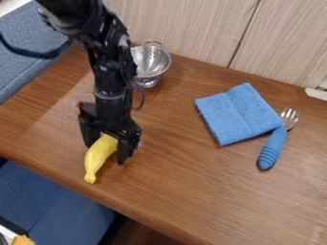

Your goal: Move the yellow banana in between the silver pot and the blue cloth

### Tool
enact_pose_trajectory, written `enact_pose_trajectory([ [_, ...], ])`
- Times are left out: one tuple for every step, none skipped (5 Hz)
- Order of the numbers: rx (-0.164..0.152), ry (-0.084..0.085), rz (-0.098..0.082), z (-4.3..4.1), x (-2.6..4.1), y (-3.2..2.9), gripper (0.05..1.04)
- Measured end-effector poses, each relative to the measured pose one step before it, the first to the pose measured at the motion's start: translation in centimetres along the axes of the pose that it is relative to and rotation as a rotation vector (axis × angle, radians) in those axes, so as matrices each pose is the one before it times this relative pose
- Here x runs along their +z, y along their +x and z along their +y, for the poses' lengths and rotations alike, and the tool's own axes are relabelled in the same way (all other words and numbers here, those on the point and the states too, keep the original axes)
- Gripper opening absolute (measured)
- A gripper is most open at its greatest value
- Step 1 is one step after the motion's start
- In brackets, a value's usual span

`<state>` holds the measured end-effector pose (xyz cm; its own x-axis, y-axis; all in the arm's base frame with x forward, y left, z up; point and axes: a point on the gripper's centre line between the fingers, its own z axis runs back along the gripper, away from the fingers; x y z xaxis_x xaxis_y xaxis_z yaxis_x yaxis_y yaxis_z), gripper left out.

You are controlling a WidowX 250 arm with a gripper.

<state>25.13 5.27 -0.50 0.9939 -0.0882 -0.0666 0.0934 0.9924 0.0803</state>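
The black gripper (107, 147) hangs over the left part of the table, at the upper end of the yellow banana (98, 157). That end is partly hidden beneath the gripper, while the narrow stem end points down toward the table's front edge. Whether the banana is held cannot be made out. Behind the arm, near the wall, stands the silver pot (152, 61), a metal strainer-like bowl with its left side partly covered by the arm. Right of centre, the folded blue cloth (237, 115) lies flat on the wood.
A fork with a blue handle (273, 147) lies just right of the cloth, its metal head toward the back. The wooden table (191, 191) ends at a slanting front edge at lower left. A light wood panel wall (191, 28) runs along the back.
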Motion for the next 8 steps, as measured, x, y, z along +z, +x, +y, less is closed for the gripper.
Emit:
enact_pose_trajectory([
  [-0.0338,-0.0299,-0.0094,-0.161,-0.422,0.73,0.671],
  [-0.0055,-0.0038,-0.0131,0.071,-0.004,0.064,0.58],
  [0.0032,0.0097,-0.0057,0.135,0.073,0.013,0.58],
  [0.0072,0.0005,-0.0077,-0.057,0.069,-0.112,0.58],
  [0.0155,-0.0168,-0.0056,-0.506,0.583,0.161,0.58],
  [-0.0146,-0.0131,-0.0995,-0.608,2.794,2.433,0.58],
  [-0.01,-0.0226,-0.055,-0.302,1.362,2.144,0.579],
  [-0.0348,-0.0017,-0.08,-0.769,1.759,3.77,0.58],
])
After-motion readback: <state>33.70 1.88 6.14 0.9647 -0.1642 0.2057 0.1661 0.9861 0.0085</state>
